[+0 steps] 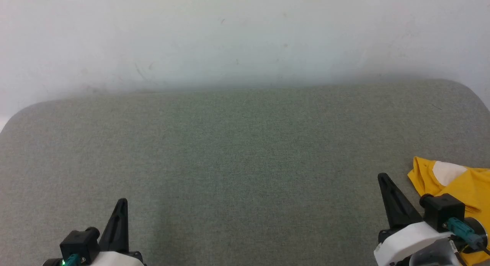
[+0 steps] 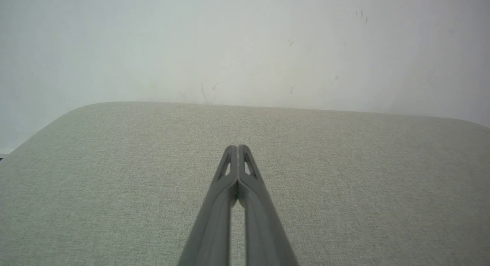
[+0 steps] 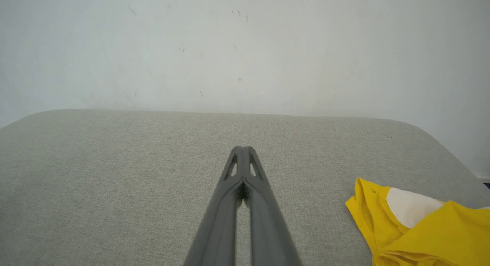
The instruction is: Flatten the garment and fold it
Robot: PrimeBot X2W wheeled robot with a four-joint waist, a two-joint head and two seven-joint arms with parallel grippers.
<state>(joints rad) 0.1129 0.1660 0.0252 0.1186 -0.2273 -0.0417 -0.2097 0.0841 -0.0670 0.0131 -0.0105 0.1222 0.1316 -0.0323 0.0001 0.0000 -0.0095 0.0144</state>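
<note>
Loosely bunched, the yellow garment (image 3: pixel 440 239) shows a white patch; left and right jaws meet, empty.

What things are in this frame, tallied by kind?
Garment: 1
Grippers: 2 (left gripper, right gripper)
Padded surface: 1
Total: 4

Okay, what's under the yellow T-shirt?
The yellow T-shirt lies bunched on the grey-green upholstered surface. Anything beneath its folds is covered, so I cannot tell.
</note>
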